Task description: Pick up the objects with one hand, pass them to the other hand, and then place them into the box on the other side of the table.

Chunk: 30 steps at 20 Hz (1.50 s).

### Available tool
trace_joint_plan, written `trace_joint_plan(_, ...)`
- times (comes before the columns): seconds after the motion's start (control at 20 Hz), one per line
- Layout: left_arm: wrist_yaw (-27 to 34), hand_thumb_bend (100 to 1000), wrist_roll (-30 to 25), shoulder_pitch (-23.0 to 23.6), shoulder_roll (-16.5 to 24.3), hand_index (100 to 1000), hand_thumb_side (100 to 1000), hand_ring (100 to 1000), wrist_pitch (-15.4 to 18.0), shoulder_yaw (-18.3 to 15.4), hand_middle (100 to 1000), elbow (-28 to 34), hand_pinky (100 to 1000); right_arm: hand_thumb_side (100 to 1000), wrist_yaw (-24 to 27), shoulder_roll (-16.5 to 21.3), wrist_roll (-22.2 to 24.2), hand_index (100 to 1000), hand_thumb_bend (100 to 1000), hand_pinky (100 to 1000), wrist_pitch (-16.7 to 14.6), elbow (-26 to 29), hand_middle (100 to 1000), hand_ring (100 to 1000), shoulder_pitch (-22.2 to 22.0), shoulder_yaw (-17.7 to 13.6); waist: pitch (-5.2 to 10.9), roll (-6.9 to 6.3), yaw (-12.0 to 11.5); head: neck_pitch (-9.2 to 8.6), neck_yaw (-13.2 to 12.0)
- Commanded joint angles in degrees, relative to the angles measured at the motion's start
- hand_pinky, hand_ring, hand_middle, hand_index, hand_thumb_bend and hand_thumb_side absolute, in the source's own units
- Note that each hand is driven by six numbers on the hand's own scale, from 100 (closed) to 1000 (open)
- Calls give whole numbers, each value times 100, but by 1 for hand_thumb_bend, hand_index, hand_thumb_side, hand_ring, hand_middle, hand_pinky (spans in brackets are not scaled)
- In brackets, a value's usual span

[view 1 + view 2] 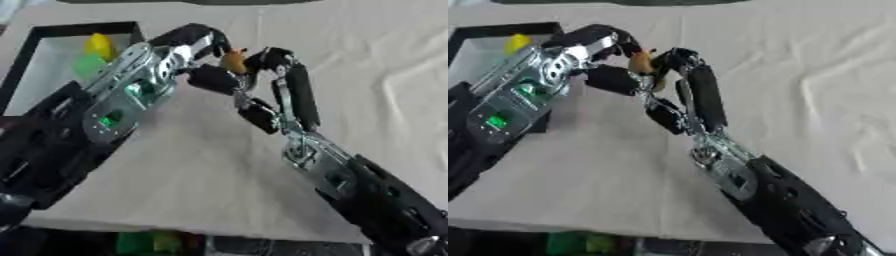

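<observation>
My two hands meet above the middle of the table with a small orange-brown object (233, 61) between them. My left hand (186, 41) comes in from the left. Its fingers curl over the top of the object and its thumb sits below it. From the lower right my right hand (296, 92) reaches up, and its fingertips touch the object's right side. Both hands appear to pinch it. The black-rimmed box (83, 26) stands at the far left, with a yellow object (100, 45) and a green object (87, 64) in it. My left arm hides part of the box.
A wrinkled white cloth (376, 60) covers the table. Below the near edge of the table lie green and yellow things (149, 242).
</observation>
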<state>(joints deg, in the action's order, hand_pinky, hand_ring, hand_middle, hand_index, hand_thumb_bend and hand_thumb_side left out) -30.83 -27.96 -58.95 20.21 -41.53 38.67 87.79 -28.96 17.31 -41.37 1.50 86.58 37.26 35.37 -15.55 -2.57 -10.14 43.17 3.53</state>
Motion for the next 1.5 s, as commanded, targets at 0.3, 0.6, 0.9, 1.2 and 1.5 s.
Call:
trace_joint_plan(0.3,-111,192,-690,-82,42,789,367,860,-582,-15,741,-39,849,100,-137,42,-14,482,100,555,-76,161,396,547,75,-26,99,-1,12,-26,-43)
trace_joint_plan(0.6,-68,100,-499,-91,8,725,333,849,-675,-16,718,-43,836,100,-172,55,6,483,100,557,-99,168,397,549,66,-7,98,-1,19,-25,-54)
trace_joint_plan(0.9,-34,100,-460,-91,4,651,176,837,-672,35,688,-105,823,100,-241,64,-6,488,100,556,-86,139,399,551,57,2,89,1,17,-13,-64)
trace_joint_plan(1.2,-139,100,-549,-97,-1,516,203,812,-605,71,639,-182,802,100,-253,74,-36,495,100,554,-49,130,404,555,48,0,91,8,9,-12,-80)
trace_joint_plan(1.5,-247,100,-675,-94,-7,466,215,780,-540,71,591,-244,769,100,-294,79,-48,505,100,552,53,100,410,557,38,-3,93,5,10,-24,-86)
